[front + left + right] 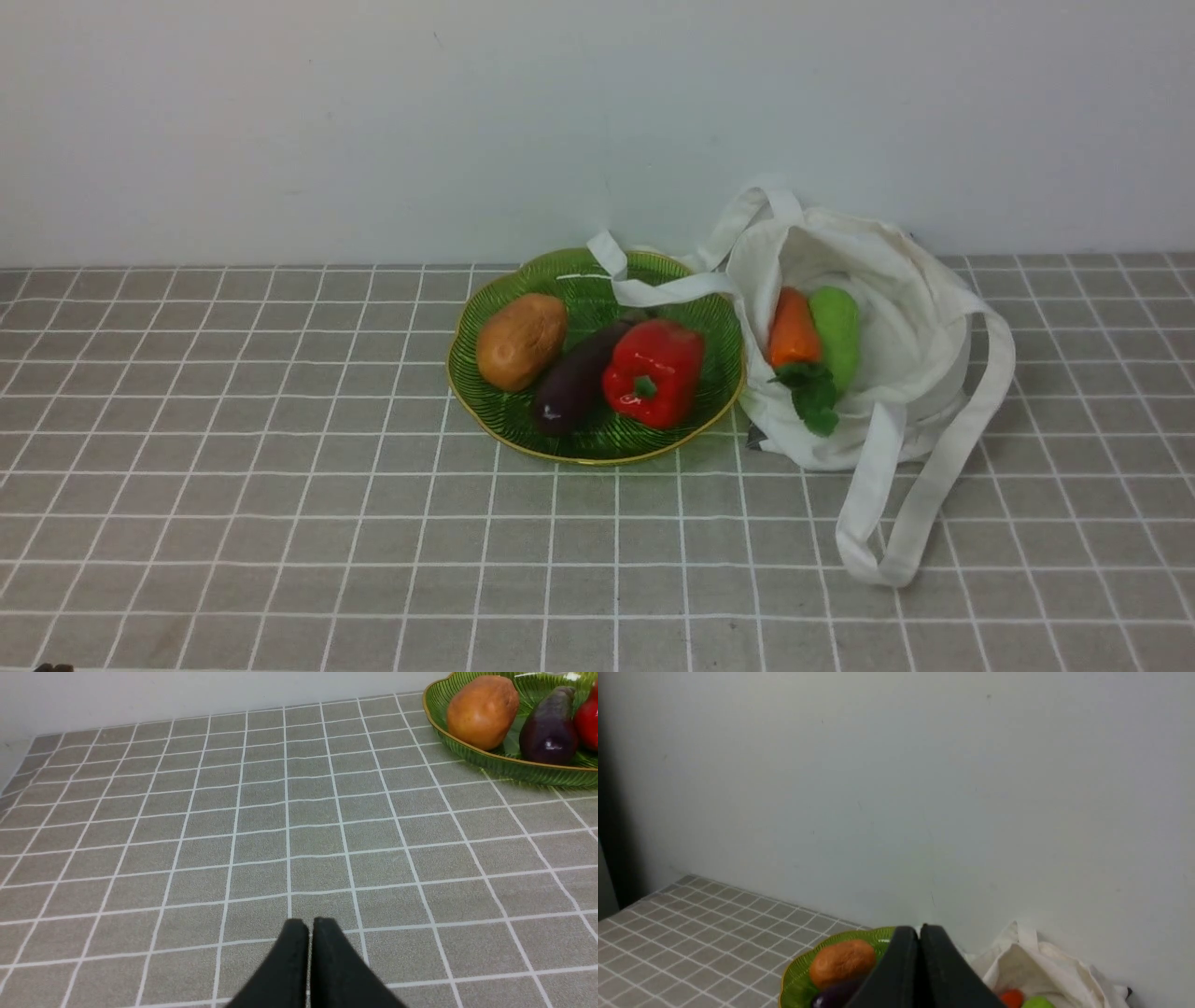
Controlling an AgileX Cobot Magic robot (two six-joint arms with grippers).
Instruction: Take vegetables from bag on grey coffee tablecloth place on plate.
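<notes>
On the checked cloth point(280, 485), the bag point(920, 317) sits just beside the plate point(509, 425); a carrot point(794, 331) and a green vegetable point(837, 327) lie inside it. We judge a pick due: our left fingers point(292, 952) and right fingers point(901, 961), pressed together, must spread first

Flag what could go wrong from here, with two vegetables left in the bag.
1. A strap of the bag lies across the far rim of the plate; tugging the bag might shift the plate.
2. The carrot and the pale green vegetable lie pressed together inside soft cloth, so a grasp might snag fabric or drag both.
3. The potato, eggplant and red pepper already fill much of the plate; an added piece might roll off.
</notes>
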